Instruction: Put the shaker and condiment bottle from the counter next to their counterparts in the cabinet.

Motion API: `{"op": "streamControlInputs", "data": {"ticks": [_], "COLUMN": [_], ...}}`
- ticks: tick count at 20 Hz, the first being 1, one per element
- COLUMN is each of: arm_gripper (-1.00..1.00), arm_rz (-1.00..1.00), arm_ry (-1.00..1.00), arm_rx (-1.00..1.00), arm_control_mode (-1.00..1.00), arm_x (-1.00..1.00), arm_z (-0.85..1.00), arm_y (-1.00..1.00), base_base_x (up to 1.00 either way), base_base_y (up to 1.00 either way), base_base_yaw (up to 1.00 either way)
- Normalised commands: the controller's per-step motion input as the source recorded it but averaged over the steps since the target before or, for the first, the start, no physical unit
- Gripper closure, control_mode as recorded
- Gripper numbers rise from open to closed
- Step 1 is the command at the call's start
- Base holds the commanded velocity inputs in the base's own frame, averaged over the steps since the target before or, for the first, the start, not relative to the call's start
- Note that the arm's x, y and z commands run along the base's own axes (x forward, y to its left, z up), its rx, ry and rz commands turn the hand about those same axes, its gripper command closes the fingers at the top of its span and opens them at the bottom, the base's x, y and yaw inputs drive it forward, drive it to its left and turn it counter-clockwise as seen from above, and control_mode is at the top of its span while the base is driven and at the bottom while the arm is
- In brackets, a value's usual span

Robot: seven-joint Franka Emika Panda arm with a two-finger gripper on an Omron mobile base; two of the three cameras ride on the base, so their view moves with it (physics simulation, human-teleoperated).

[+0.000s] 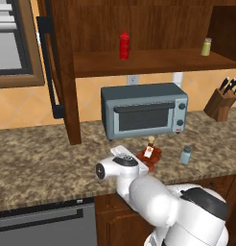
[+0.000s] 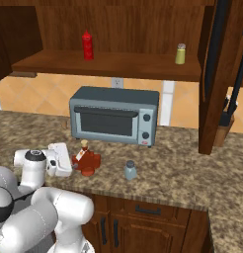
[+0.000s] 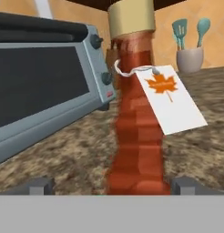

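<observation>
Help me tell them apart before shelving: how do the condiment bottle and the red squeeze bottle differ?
The condiment bottle is squat, red-brown, tan-capped and tagged; the squeeze bottle is slim, plain bright red with a pointed nozzle. The condiment bottle stands on the counter; the squeeze bottle stands on the cabinet shelf. Both stand upright.

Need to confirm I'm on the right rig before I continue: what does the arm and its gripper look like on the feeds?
The arm is made of glossy white rounded segments with dark grey to black joint rings. Its wrist ends in a white cylindrical cap with a dark disc. The gripper has two small, blocky dark grey fingertips. I can see no cables.
</observation>
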Motion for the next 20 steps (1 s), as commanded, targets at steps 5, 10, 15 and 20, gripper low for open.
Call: {"op": "streamControlInputs", "data": {"ticks": [5, 10, 15, 20], "arm_gripper": [1.00, 1.00, 1.00, 1.00], "arm_rz": [0.00, -0.04, -0.07, 0.04], "arm_ry": [0.00, 0.00, -0.04, -0.24], "arm_rx": [0.03, 0.12, 0.12, 0.00], "arm_control_mode": [-1.00, -1.00, -1.00, -1.00], "arm_x": [0.16, 0.04, -0.01, -0.24], "arm_z": [-0.18, -0.02, 0.02, 0.29], "arm_y": [-0.06, -0.30, -0.41, -0.08], "base_base_x": [0.00, 0.00, 0.00, 0.00], "base_base_y": [0.00, 0.00, 0.00, 0.00], "base_base_yaw": [0.00, 0.00, 0.00, 0.00]}}
